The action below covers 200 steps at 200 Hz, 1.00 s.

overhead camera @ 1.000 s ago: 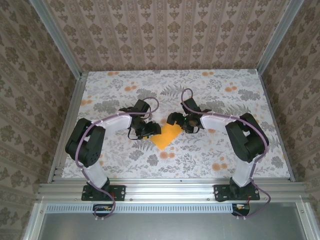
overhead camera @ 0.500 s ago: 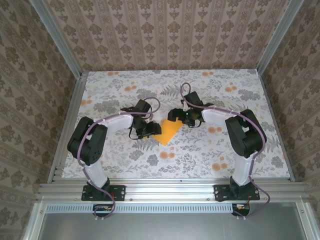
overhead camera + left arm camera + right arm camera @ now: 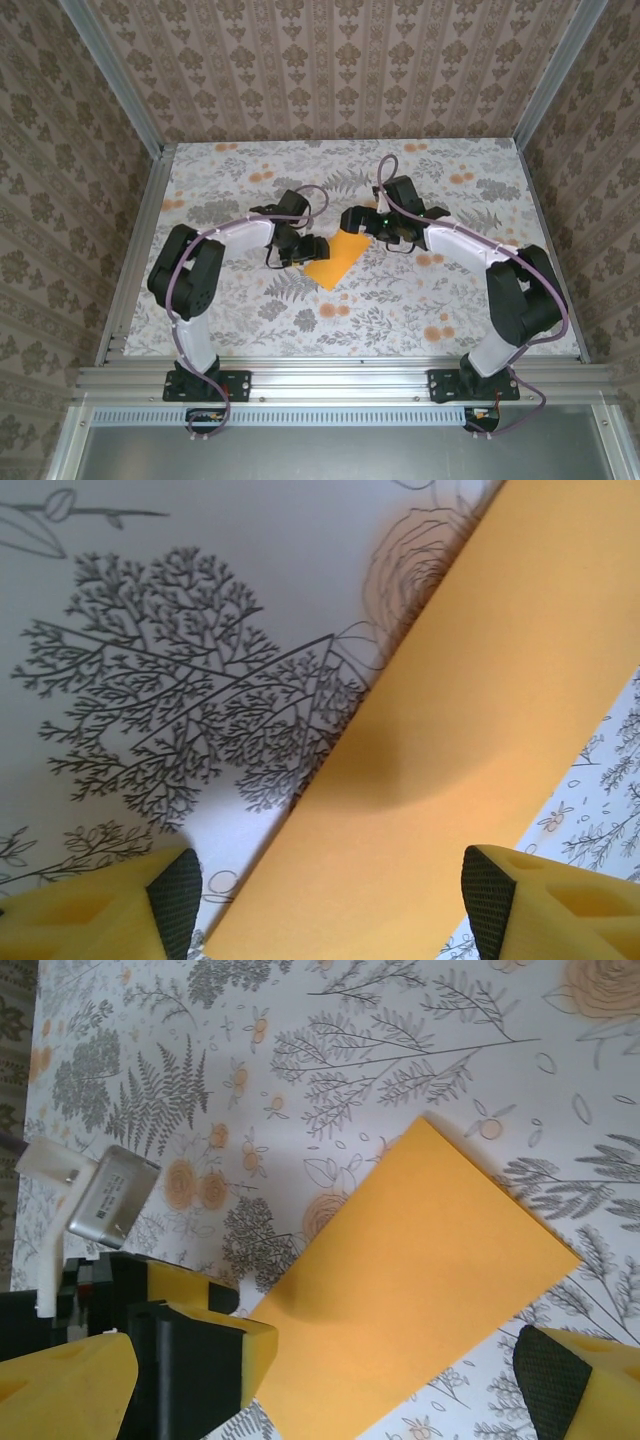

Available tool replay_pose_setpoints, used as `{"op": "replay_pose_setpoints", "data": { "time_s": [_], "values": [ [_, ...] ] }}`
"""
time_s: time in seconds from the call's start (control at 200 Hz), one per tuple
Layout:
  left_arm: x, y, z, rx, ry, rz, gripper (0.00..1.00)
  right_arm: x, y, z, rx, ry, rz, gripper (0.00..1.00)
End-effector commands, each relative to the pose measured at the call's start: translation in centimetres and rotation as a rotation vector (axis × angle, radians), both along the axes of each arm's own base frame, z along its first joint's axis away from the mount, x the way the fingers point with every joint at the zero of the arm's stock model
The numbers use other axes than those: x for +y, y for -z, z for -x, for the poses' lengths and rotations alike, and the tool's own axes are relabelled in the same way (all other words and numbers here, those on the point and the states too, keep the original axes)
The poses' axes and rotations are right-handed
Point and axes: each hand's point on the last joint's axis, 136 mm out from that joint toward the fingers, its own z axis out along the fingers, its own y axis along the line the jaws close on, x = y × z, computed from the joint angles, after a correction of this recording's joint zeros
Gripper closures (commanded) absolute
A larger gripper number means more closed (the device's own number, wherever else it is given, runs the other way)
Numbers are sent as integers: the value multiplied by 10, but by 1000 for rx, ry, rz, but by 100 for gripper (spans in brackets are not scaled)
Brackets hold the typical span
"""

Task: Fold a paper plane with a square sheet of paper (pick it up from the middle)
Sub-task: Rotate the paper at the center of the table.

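The square sheet of paper [image 3: 335,260] lies flat on the flowered cloth as an orange-yellow rectangle, long side running diagonally. My left gripper [image 3: 310,247] hovers low over its left end, jaws open. In the left wrist view the paper [image 3: 450,730] runs as a band under the left gripper [image 3: 332,910], with no pad touching it. My right gripper [image 3: 360,222] stands open at the paper's far right end. In the right wrist view the paper [image 3: 430,1270] lies partly in view beneath the right gripper [image 3: 320,1400], and the left gripper [image 3: 195,1355] shows at the lower left.
The table [image 3: 250,310] wears a white cloth printed with grey leaves and small orange flowers. Aluminium rails run along the left side [image 3: 135,250] and the right side [image 3: 550,250]. Wallpapered walls close in the back and both sides.
Both grippers have moved towards the far side of the table. The right jaws stand wider. More of the paper shows, shifted slightly farther away.
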Motion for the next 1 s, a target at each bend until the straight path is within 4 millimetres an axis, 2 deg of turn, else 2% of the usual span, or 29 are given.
{"op": "replay_pose_setpoints", "data": {
  "time_s": [0.0,0.31,0.46,0.565,0.725,0.89,0.995],
  "values": [
    [-3,10,14,38,51,-39,27,-14,-7,2,-10,54,14,0],
    [-20,0,58,85,121,7,28,-42,6,7,26,153,49,1],
    [-42,-5,82,131,180,91,29,-56,14,13,47,198,54,1],
    [-57,-12,90,133,221,136,29,-64,18,21,59,224,51,1],
    [-65,-26,82,92,230,162,30,-74,24,34,81,245,60,1],
    [-54,-36,47,-29,157,95,37,-77,32,51,104,236,65,0],
    [-60,-41,26,-66,124,120,47,-68,41,61,134,214,29,0]
  ]
}}
